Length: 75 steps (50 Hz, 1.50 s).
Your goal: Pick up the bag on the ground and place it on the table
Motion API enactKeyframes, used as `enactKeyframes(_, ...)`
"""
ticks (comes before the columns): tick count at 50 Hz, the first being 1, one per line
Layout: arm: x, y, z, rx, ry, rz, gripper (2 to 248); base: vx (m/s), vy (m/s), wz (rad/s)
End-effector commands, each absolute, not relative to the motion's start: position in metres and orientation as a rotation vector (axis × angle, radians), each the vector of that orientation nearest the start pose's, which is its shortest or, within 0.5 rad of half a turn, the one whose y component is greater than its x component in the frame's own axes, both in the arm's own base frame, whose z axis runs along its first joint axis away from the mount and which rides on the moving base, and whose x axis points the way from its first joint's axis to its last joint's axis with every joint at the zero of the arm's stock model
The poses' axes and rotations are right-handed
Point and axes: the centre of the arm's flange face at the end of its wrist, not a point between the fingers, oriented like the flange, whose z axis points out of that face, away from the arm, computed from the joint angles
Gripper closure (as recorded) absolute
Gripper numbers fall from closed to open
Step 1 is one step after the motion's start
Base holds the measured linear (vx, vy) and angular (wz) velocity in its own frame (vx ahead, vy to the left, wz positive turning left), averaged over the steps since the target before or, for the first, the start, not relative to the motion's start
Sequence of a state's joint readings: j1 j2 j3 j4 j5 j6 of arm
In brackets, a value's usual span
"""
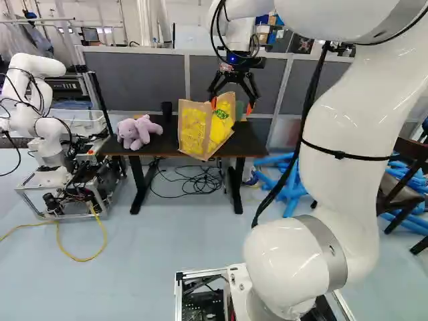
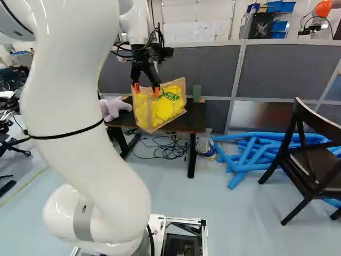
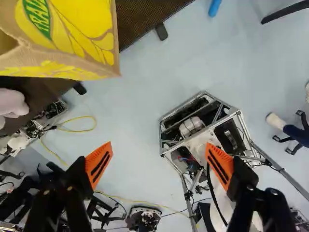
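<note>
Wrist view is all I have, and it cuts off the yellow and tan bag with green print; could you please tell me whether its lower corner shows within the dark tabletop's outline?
Observer: No; in the left base view, the bag reaches below the front edge of the dark tabletop.
Operator: Thank you. What is the pale thing partly in my view?
Observer: A lavender plush toy, on the tabletop.
Operator: Is anything between them, please?
Observer: A black upright cylinder, in the left base view.

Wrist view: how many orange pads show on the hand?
2, on the open hand: one pad on the side nearer the bag, the other pad opposite. They stand apart; neither is hidden.
</note>
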State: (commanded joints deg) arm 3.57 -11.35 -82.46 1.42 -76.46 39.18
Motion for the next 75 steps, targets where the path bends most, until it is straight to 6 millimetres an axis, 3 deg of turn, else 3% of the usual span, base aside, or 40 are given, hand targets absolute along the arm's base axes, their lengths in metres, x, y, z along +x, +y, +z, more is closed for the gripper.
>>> enactKeyframes(18, 0.5189, 0.0346, 0.6608, -2.996, 0.973, 0.151, 3, -0.161, -0.004, 0.013)
enactKeyframes(75, 0.5174, 0.0336, 0.6520, -2.994, 0.949, 0.104, 3, 0.001, 0.000, 0.000)
